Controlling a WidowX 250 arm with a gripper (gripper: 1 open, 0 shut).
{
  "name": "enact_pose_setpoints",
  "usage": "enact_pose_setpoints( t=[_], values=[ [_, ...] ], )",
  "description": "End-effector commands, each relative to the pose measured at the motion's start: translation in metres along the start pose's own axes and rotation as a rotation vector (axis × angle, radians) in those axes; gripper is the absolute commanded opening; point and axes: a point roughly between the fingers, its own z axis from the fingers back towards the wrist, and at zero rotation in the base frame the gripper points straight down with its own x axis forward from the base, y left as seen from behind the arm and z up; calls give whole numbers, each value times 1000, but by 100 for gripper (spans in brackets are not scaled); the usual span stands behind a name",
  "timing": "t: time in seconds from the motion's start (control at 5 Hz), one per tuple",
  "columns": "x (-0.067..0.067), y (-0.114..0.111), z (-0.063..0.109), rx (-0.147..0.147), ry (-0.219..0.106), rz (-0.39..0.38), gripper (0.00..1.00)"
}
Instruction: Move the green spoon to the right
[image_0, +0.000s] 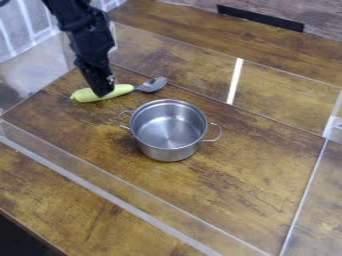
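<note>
A: Green spoon: location?

B: On the bench, toward its upper left as the camera sees it. Yellow-green handle to the left, silver bowl to the right, angled slightly upward in the view.

A: Claw state?

B: Fingertips at the handle, at its upper edge or just above; contact not resolved. Cannot tell whether the claw is released, clenched or grasping the handle. Dark arm reaches in from the top left.

A: Neighbours?

B: Steel pot near the spoon, on the lower right side in the view. Near loop handle points toward the spoon. Pale strip lies beyond, farther right.

A: Failure modes?

B: Judged, three. First, a grip taken off-centre on the thick, rounded handle: it could roll or squirt out as the claw closes. Second, a grip toward the handle end, far from the bowl: the spoon could pivot and the bowl drag. Third, a low path rightward: bowl or claw could catch the pot's rim or loop and shove the pot.

A: Precaution?

B: Confirm the hold, then keep the path above the pot or behind it.
</note>
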Motion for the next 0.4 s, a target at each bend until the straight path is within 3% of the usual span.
enact_pose_setpoints(
  t=[0.0, 0.2],
  values=[
    [35, -13, 42, 47, -36, -12, 0],
    [56, -32, 51, 54, -26, 19, 0]
  ],
)
